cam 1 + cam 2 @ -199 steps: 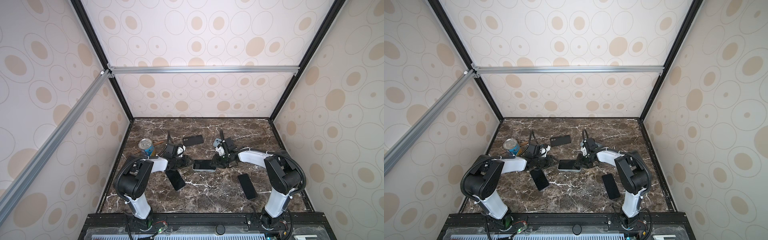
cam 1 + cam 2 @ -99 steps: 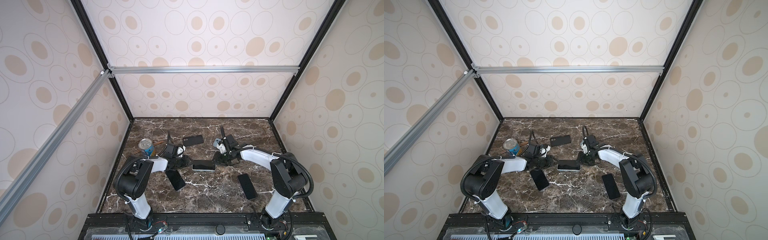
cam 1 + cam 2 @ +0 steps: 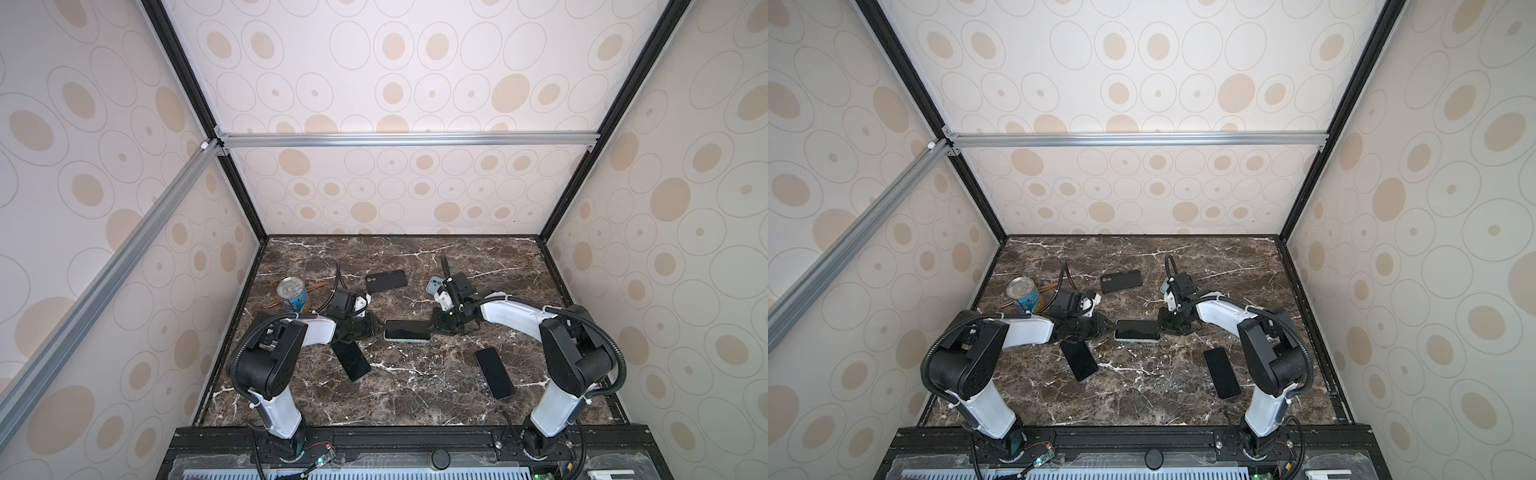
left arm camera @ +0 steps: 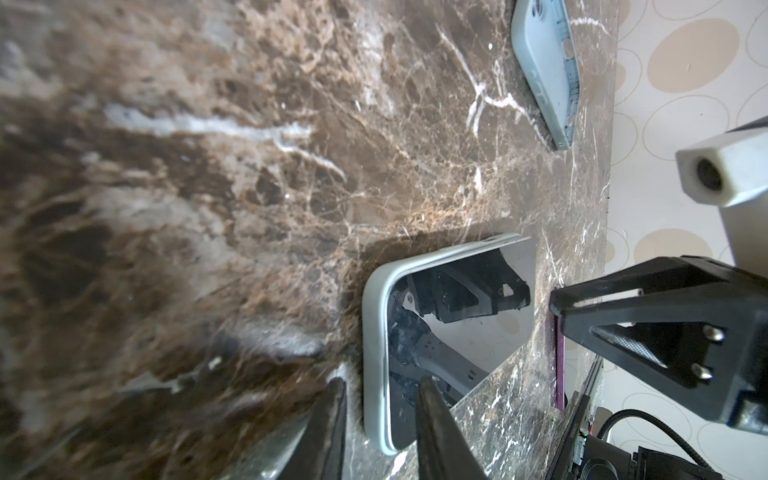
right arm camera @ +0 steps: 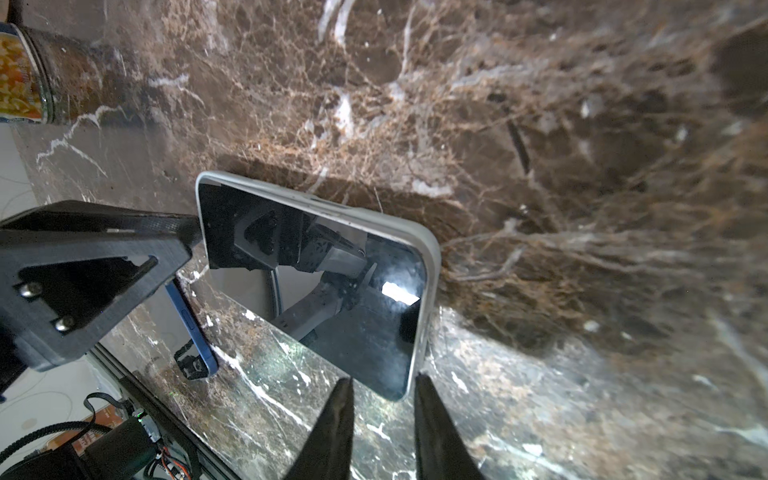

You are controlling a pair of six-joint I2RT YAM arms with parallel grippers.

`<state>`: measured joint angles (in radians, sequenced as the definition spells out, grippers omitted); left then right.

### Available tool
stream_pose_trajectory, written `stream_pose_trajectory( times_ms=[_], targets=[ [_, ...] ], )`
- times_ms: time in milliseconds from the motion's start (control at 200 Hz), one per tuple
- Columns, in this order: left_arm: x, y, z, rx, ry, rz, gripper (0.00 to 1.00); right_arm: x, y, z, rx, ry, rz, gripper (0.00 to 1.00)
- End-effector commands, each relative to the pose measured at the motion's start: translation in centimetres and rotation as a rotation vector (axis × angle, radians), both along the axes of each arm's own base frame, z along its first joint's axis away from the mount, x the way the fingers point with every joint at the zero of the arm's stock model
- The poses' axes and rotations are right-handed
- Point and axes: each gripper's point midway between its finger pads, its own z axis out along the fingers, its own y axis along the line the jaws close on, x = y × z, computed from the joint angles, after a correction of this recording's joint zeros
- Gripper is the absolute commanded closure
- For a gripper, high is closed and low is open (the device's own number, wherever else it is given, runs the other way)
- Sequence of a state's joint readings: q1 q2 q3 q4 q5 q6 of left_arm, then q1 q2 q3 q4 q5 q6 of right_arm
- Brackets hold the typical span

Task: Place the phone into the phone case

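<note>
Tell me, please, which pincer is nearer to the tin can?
Left. The left pincer is at the end of the phone nearest the tin can; the right pincer is at its opposite end, farther away.

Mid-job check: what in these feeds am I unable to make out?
- Grip: whether the left pincer and right pincer clamp the cased phone; the fingers hide contact in each wrist view, too small in both top views.
- Pale case: cut off by the left wrist view's edge; mostly behind the right arm in both top views.
- Purple-edged phone: left wrist view, hidden by the right pincer.
</note>
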<state>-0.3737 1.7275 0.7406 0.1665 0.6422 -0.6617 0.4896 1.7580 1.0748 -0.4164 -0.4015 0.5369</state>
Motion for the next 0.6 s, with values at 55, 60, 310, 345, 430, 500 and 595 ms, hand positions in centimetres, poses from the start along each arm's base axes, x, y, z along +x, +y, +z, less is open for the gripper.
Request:
stream_pose_trajectory(
  times_ms=[55, 60, 310, 345, 430, 500, 595],
  targets=[
    [-0.6, -0.6, -0.4, 0.029, 0.009, -0.035, 0.71, -0.8, 0.4, -1.6, 0.010, 0.057, 0.018, 0.75],
    [-0.6, -0.7, -0.5, 0.030, 0.011, -0.037, 0.71, -0.8, 0.4, -1.7, 0.009, 0.058, 0.018, 0.75],
    [-0.8, -0.9, -0.9, 0.037, 0.020, -0.049, 0.79, -1.0, 0.8, -1.9, 0.027, 0.071, 0.024, 0.80],
    [-0.9, -0.9, -0.9, 0.036, 0.022, -0.049, 0.79, -1.0, 0.9, -1.9, 0.032, 0.073, 0.026, 0.81],
    [-0.9, -1.0, -0.9, 0.032, 0.021, -0.050, 0.80, -1.0, 1.1, -1.9, 0.044, 0.080, 0.027, 0.82],
    [-1.0, -1.1, -0.8, 0.031, 0.022, -0.053, 0.81, -1.1, 1.2, -2.0, 0.050, 0.082, 0.026, 0.83],
    [-1.1, -1.2, -0.9, 0.031, 0.023, -0.058, 0.83, -1.1, 1.3, -2.2, 0.057, 0.087, 0.026, 0.85]
  ],
)
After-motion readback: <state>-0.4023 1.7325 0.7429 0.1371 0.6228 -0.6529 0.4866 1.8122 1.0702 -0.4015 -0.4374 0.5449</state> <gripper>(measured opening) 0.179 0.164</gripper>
